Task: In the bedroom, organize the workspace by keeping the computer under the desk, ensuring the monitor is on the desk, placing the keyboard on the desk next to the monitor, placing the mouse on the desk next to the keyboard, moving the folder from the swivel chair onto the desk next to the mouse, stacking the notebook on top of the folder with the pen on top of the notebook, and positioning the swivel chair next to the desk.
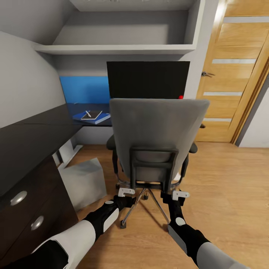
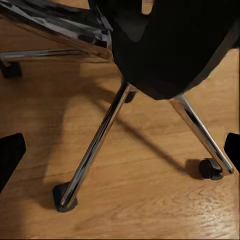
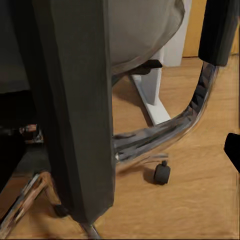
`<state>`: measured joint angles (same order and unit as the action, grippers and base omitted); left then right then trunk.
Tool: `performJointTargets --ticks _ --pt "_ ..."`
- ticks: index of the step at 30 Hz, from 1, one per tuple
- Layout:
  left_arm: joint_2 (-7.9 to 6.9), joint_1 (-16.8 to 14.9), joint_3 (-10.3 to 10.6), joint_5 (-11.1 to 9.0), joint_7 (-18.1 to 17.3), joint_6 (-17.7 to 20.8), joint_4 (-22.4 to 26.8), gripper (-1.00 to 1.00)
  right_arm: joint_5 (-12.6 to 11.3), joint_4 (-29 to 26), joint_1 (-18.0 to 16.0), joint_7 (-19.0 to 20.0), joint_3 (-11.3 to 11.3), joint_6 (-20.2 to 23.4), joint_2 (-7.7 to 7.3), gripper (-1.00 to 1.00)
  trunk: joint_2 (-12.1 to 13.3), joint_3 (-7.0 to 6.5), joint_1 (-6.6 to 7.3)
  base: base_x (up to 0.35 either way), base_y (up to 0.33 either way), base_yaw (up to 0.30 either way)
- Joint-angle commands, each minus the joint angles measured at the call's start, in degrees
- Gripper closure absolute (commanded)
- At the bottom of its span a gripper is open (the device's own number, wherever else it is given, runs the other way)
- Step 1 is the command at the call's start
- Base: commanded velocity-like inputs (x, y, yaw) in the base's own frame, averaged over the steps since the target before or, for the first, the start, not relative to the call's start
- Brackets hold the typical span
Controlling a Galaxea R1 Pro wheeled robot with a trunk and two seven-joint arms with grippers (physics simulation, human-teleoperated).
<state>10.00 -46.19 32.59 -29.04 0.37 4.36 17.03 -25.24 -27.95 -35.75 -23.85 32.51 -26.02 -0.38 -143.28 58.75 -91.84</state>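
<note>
The grey swivel chair (image 1: 157,130) stands with its back to me, facing the black-topped desk (image 1: 41,130). Behind it the black monitor (image 1: 147,79) stands on the desk. To the left on the desk lies the blue folder (image 1: 94,118), with the notebook (image 1: 92,115) and the pen (image 1: 88,114) on top. The pale computer (image 1: 84,181) sits on the floor under the desk. My left gripper (image 1: 126,192) and right gripper (image 1: 180,194) are both open, low behind the chair's dark back frame (image 3: 75,100). The chair's chrome legs (image 2: 95,145) spread below the left one. Keyboard and mouse are hidden.
A dark drawer cabinet (image 1: 30,216) stands under the desk at my near left. The desk's white pedestal leg (image 3: 150,95) is beyond the chair. A wooden door (image 1: 231,74) is at the right, with open wood floor (image 1: 231,194) in front of it. A grey shelf (image 1: 116,48) hangs above.
</note>
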Motion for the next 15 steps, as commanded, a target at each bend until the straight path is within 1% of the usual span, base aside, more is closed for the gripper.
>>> performJointTargets --ticks 1,11,12,14,15 --pt "0.00 -0.04 0.10 -0.23 0.05 0.20 0.02 -1.00 -0.51 0.04 -0.06 -0.40 0.45 -0.32 -0.05 -1.00 -0.03 0.05 0.05 -0.323 0.000 0.000" --pt "0.00 -0.04 0.02 -0.28 0.07 0.21 -0.04 -1.00 -0.57 0.12 -0.06 -0.23 0.48 -0.34 -0.04 -1.00 -0.03 0.05 0.05 -0.334 0.000 0.000" --pt "0.00 -0.04 0.07 -0.25 0.07 0.21 -1.16 -1.00 -0.65 0.73 -0.09 -0.23 0.46 -0.34 -0.06 -1.00 -0.03 0.05 0.05 -0.336 0.000 0.000" --pt "0.00 -0.04 0.05 -0.26 0.02 0.19 -1.69 -1.00 -0.67 1.41 -0.10 -0.23 0.44 -0.34 -0.06 -1.00 -0.03 0.05 0.05 -0.336 0.000 0.000" --pt "0.00 -0.04 -0.08 -0.34 -0.16 0.14 -2.91 -1.00 -0.80 2.31 -0.09 -0.23 0.41 -0.34 -0.06 -1.00 -0.01 -0.17 0.07 -0.268 0.000 0.000"
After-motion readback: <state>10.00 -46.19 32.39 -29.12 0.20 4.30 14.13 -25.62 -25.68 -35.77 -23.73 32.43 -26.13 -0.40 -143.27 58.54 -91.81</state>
